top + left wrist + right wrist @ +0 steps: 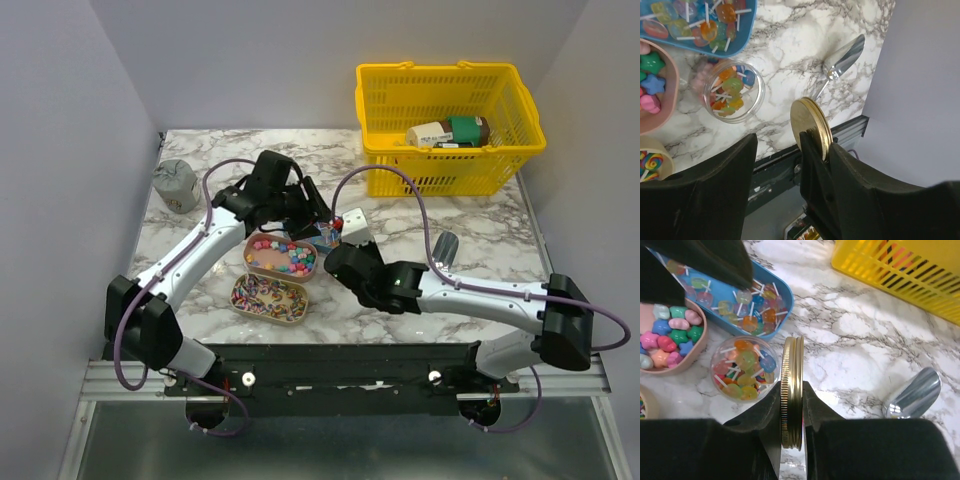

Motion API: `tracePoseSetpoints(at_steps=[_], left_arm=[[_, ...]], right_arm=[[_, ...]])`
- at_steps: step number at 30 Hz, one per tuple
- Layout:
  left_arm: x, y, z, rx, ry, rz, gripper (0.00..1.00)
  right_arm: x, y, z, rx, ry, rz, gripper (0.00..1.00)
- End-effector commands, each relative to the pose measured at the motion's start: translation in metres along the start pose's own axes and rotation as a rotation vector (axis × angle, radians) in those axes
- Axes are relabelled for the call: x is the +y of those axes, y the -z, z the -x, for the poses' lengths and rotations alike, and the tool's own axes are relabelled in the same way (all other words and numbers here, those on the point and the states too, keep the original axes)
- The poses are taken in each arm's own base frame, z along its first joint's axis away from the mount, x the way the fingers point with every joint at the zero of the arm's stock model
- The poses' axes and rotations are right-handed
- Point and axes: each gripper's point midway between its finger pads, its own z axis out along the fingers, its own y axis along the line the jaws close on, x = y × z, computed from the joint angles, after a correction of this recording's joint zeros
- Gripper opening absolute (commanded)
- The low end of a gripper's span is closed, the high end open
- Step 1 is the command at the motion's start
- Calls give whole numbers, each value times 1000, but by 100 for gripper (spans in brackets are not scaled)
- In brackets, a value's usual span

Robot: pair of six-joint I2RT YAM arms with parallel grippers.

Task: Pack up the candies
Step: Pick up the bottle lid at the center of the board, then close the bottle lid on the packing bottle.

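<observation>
The candies lie in open containers: star-shaped ones in a pink tray (pixel 283 257) (pixel 670 335), swirled ones in a second tray (pixel 270 297), and small lollipops in a blue tray (pixel 755 305) (pixel 700 25). More lollipops fill a clear open jar (pixel 744 367) (pixel 735 91) on the marble. My right gripper (pixel 792 390) is shut on the flat faces of the gold lid (pixel 792 390) (pixel 810 125), holding it on edge beside the jar. My left gripper (pixel 790 145) stands open and empty, clear of that lid.
A silver scoop (pixel 912 395) (pixel 842 59) (pixel 445 247) lies on the marble right of the jar. The yellow basket (pixel 450 120) with boxes in it stands at the back right. A grey crumpled object (pixel 175 185) sits at the back left. The table's front rail (pixel 775 170) is close below.
</observation>
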Motion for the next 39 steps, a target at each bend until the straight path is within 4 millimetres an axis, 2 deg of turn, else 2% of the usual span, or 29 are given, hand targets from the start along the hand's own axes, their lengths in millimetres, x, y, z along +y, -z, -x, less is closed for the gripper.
tracePoseSetpoints(at_steps=[1,3,4,6,8,9,10,14,15,17,18,24,25,26,31,35,39], left_arm=[[8,14,25,-130,-7,0,69],[16,18,32,-159,1,14,69],[25,17,32,-161,-1,30,69],[33,18,35,-174,-2,47,69],[43,16,34,-168,-24,66,69],[46,15,33,-165,-31,73,69],[51,13,31,-158,-40,79,69],[61,6,23,-122,-103,84,69],[63,5,22,-117,-133,78,68],[64,2,19,-104,-168,52,68],[64,1,18,-100,-196,43,68],[69,-11,5,-61,-286,16,65],[72,-15,2,-54,-294,18,64],[72,-18,-2,-44,-302,16,64],[73,-37,-19,-7,-337,7,63],[73,-48,-22,-1,-352,10,63],[83,-57,-23,5,-346,38,63]], right_arm=[[-14,11,-12,38,-119,-13,26],[-19,16,-12,53,-200,23,25],[-14,17,-20,88,-226,76,24],[-20,20,-17,104,-332,110,22],[-18,24,-20,136,-396,172,22],[-24,25,-13,130,-456,185,22],[-18,29,-12,151,-482,246,22],[-17,30,2,148,-621,365,22],[-21,25,0,157,-656,371,22],[-9,27,11,150,-708,481,22],[-9,23,10,160,-736,496,22],[22,12,14,212,-818,656,22],[26,10,7,231,-826,672,22],[28,7,12,209,-843,690,23],[32,-9,-4,255,-908,698,23],[30,-17,-17,267,-928,679,25],[30,-24,-31,299,-938,658,30]])
